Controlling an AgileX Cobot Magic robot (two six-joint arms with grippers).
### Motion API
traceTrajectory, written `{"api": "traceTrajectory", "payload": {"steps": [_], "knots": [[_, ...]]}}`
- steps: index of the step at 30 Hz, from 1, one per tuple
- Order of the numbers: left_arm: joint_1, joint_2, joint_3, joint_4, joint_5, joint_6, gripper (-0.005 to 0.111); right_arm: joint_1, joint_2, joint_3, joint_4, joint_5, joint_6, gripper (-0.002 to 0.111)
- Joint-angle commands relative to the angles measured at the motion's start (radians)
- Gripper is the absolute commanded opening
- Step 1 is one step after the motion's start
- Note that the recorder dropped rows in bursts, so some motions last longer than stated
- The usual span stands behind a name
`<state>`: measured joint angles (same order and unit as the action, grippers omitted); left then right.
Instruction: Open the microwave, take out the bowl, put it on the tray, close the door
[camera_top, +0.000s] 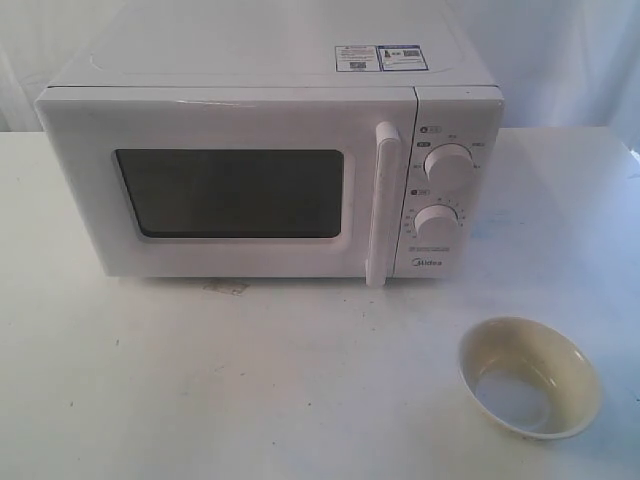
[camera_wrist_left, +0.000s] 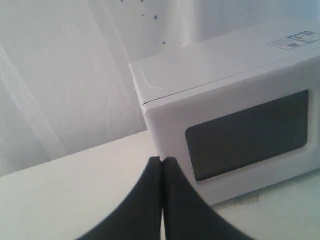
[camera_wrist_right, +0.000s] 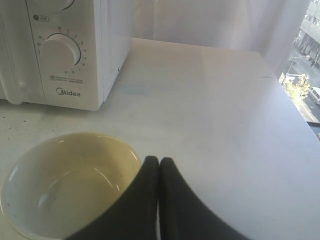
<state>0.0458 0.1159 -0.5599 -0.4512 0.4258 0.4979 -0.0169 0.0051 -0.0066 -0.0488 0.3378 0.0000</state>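
White table (camera_top: 250, 380), pale curtain (camera_wrist_left: 60, 75), street outside (camera_wrist_right: 307, 85)

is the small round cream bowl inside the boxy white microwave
No, the small round cream bowl sits on the white table in front of the boxy white microwave.

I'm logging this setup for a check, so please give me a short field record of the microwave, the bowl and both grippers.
microwave: on the table, upright
door: closed, handle untouched
bowl: outside on the table, right of the front, upright, empty
tray: none in view
left gripper: shut, empty, high over the table
right gripper: shut, empty, close to the bowl
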Motion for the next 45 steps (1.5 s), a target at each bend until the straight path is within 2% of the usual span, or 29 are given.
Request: {"api": "traceTrajectory", "payload": {"steps": [1,5,10,27,35,43,45], "knots": [[0.003,0.003,0.151,-0.009,-0.175,-0.117,0.0,-0.004,-0.005,0.007,0.0,-0.003,0.0,0.0],[0.003,-0.043,0.268,-0.009,-0.259,-0.144,0.0,-0.004,-0.005,0.007,0.0,-0.003,0.0,0.0],[0.003,-0.08,0.316,-0.007,-0.27,-0.17,0.0,-0.004,-0.005,0.007,0.0,-0.003,0.0,0.0],[0.003,-0.093,0.342,0.015,-0.279,-0.187,0.0,-0.004,-0.005,0.007,0.0,-0.003,0.0,0.0],[0.003,-0.093,0.376,0.124,-0.236,-0.192,0.0,-0.004,-0.005,0.007,0.0,-0.003,0.0,0.0],[0.003,-0.116,0.549,0.255,-0.251,-0.4,0.0,-0.004,-0.005,0.007,0.0,-0.003,0.0,0.0],[0.003,-0.116,0.56,0.257,-0.262,-0.42,0.0,-0.004,-0.005,0.007,0.0,-0.003,0.0,0.0]]}}
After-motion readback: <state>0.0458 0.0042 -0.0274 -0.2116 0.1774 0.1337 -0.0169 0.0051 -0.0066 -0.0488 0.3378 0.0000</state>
